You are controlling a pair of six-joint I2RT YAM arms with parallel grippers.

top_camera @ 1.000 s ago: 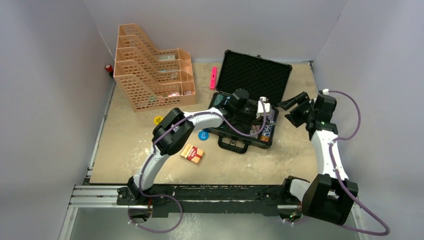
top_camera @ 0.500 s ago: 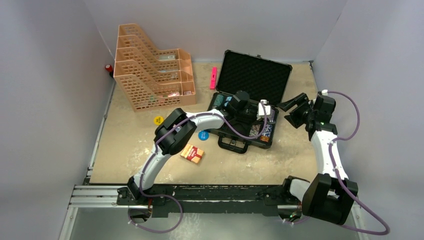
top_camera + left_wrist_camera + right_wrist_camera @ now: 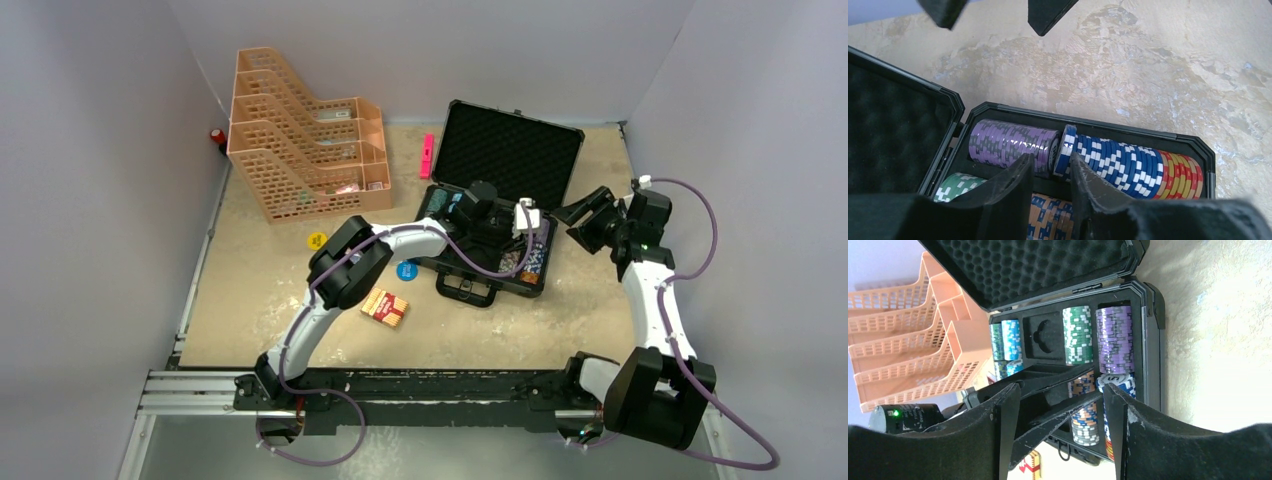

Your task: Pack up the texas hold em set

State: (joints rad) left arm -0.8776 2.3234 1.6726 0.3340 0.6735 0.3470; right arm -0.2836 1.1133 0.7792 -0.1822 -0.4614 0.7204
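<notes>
A beige, mottled stone-patterned surface (image 3: 260, 300) is enclosed by plain pale grey walls (image 3: 100, 150) behind and beside it, under even light.

No legible text, poker chips (image 3: 1118, 160) patterned only, card box (image 3: 385, 308) print unreadable

The black case (image 3: 1088, 124) carries purple-and-grey chips (image 3: 1008, 142), blue-and-white chips (image 3: 1118, 157) (green-and-white chips (image 3: 1077, 335) too).

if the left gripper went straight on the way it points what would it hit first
Likely the raised blue chip where the purple row meets the blue row; depth is hard to judge.
</notes>
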